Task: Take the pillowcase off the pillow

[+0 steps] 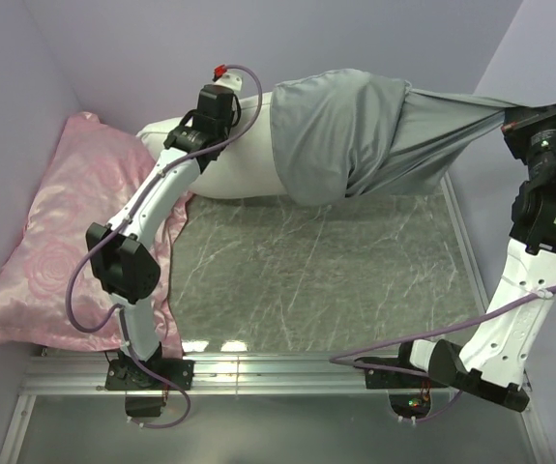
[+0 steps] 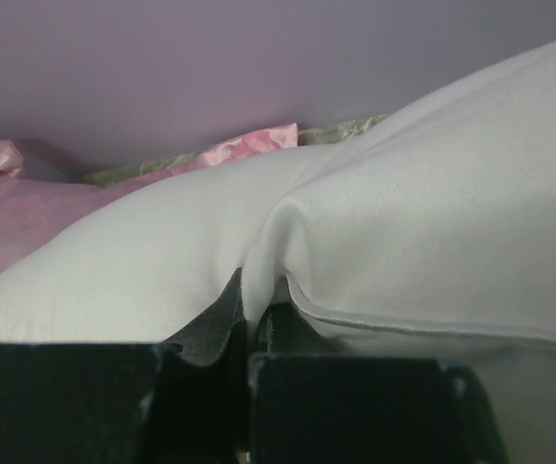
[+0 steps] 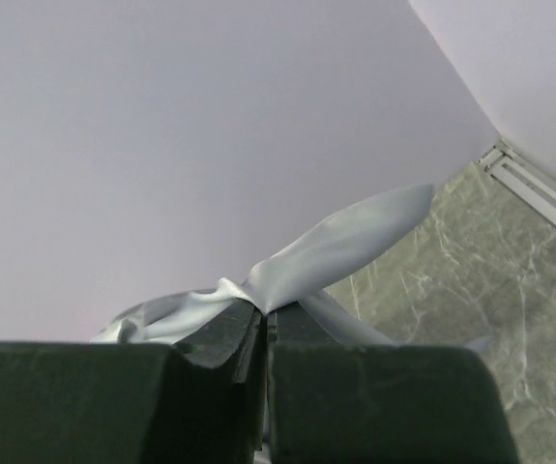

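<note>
The white pillow (image 1: 221, 162) lies along the back wall, its right part still inside the grey pillowcase (image 1: 340, 130). My left gripper (image 1: 221, 100) is shut on a pinch of the pillow's white fabric (image 2: 258, 280) near its bare left end. My right gripper (image 1: 524, 124) is at the far right, shut on the pillowcase's closed end (image 3: 331, 246), and the grey cloth is stretched taut from the pillow to it.
A shiny pink rose-patterned pillow (image 1: 60, 227) lies at the left against the wall, under my left arm. The green marbled mat (image 1: 316, 280) covers the table. Purple walls close in at the back, left and right.
</note>
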Robot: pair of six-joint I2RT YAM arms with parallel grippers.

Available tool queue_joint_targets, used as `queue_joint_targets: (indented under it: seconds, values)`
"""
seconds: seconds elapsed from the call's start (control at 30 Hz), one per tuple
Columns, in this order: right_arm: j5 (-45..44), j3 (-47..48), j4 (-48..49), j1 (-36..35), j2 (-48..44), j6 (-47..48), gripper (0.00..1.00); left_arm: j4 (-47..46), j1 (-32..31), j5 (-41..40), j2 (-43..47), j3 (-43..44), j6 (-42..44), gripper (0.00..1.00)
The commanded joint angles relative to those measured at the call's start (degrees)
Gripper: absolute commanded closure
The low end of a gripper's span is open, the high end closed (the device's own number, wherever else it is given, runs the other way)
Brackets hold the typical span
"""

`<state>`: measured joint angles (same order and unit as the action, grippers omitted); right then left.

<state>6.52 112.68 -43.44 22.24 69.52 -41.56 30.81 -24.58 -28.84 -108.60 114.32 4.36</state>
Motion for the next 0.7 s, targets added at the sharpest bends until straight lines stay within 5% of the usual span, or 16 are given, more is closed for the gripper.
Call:
queue_joint_targets:
  seconds: [0.0, 0.23, 0.33, 0.43, 0.53, 0.67]
  values:
    - [-0.8, 4.2, 7.1, 4.1, -2.1, -2.8, 1.0, -2.9, 3.2, -3.4, 1.3, 0.8, -1.5, 1.0]
    - [12.4, 7.2, 8.5, 9.6, 1.3, -7.7, 1.0, -1.4, 3.7, -0.2, -0.9, 2.2, -3.1, 1.0]
    - [14.5, -1.7, 13.9, 9.3, -0.9, -8.2, 1.0, -0.8, 3.6, 0.4, -0.6, 2.2, -2.6, 1.0]
    - [13.6, -7.1, 12.5, 1.5, -0.7, -2.6, 1.0, 0.0, 3.5, 3.0, 0.0, 3.5, -3.4, 1.0]
    - [2.6, -11.6, 10.0, -7.4, 0.1, 4.2, 1.0, 0.4, 2.4, 3.2, 0.6, 3.6, -3.3, 1.0]
    - [-4.4, -27.1, 13.3, -16.0, 1.0, 6.2, 1.0, 2.4, 1.7, 3.8, -0.1, 4.9, -2.3, 1.0]
